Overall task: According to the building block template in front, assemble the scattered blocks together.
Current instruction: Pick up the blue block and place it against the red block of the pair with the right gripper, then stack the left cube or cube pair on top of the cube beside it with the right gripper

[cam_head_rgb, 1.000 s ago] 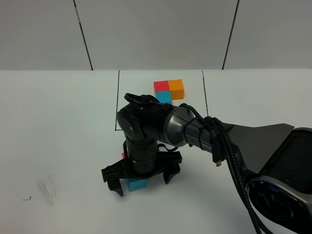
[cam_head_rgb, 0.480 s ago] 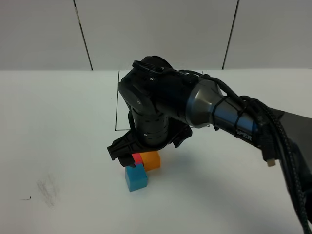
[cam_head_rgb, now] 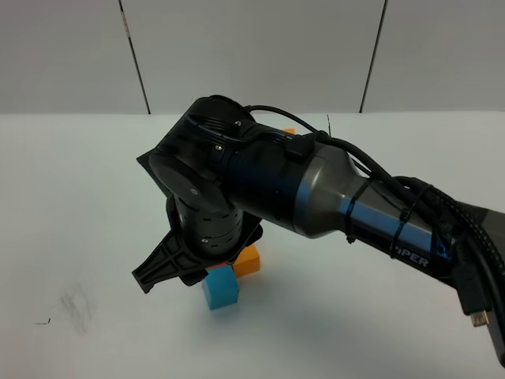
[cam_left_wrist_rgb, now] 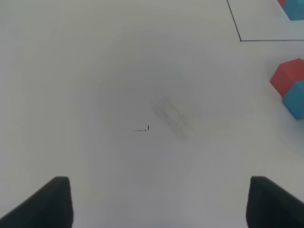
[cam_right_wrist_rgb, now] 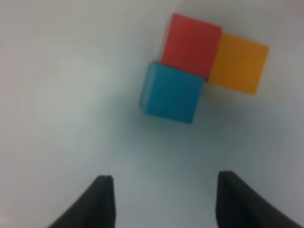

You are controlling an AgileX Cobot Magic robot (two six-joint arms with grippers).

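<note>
Three loose matte cubes are grouped in an L just ahead of the right claw and clear of its tips. The red cube is at the corner. The orange cube sits flush against one side of it. The light blue cube is on the side nearest the claw, touching red but turned slightly off square. Faces are plain and all three lie flat on the white table.

Right claw: in its wrist view the two dark fingers stand well apart with nothing between them, touching no cube. It hangs above and just short of the blue cube. From the high camera the arm's bulk covers most of the group, so only blue, orange and a sliver of red show under it.

Left claw: fingers wide apart over bare table, holding nothing. The red and blue cubes are ahead of it and well off to one side. A faint grey smudge lies straight ahead.

The template, a three-cube cluster inside a thin black drawn rectangle, is farther out than the loose cubes. It is cut off at the edge of the left wrist view and mostly hidden behind the right arm in the high view.
</note>
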